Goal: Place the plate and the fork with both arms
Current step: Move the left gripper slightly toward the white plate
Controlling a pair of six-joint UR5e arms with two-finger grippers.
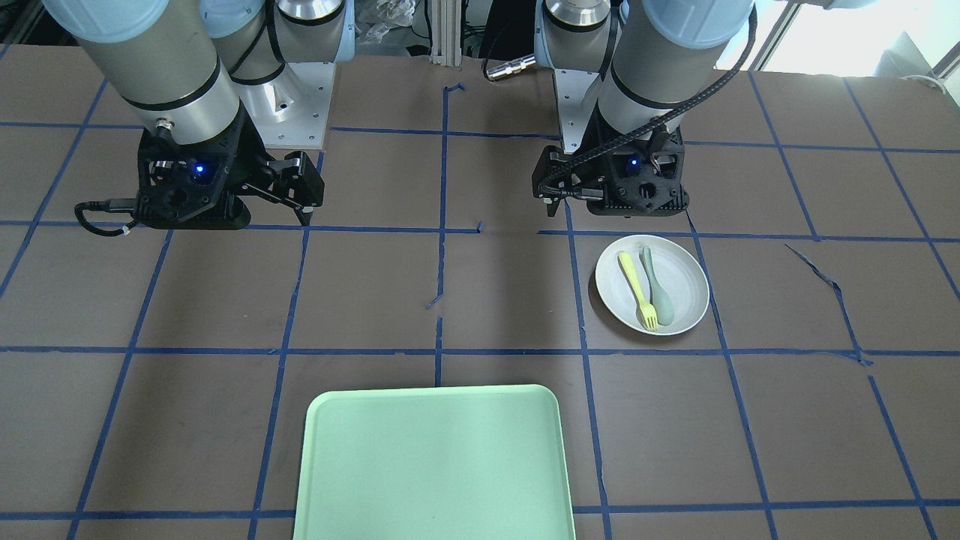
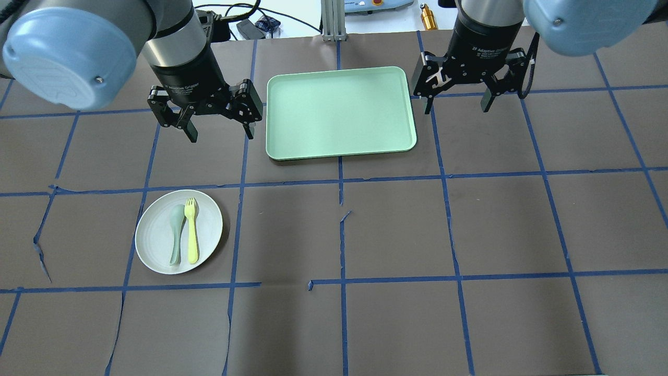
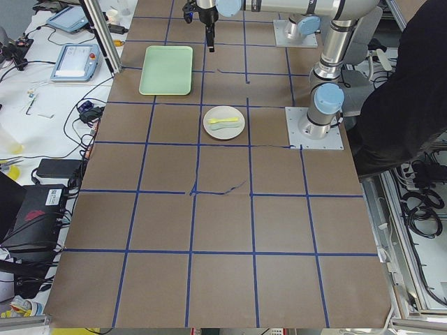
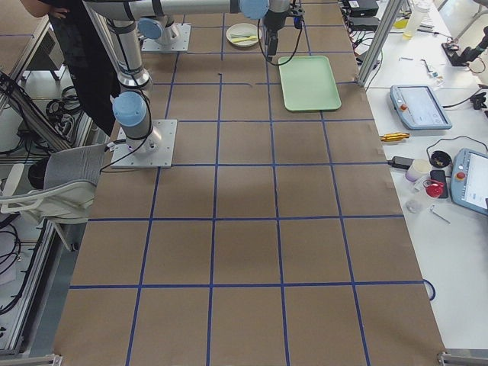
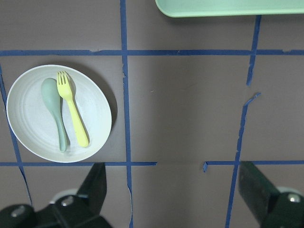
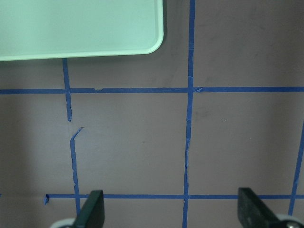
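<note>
Both left gripper [image 2: 222, 134] and right gripper [image 2: 456, 107] wide open, empty; plate [image 2: 155, 251] at left gripper's 9 o'clock carries fork [image 2: 192, 236] beside spoon [image 2: 176, 237]: advise pinching fork mid-handle, clear of spoon, plate by rim.

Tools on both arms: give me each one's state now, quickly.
Left black two-finger tool: open, holding nothing.
Right black two-finger tool: open, holding nothing.
</note>
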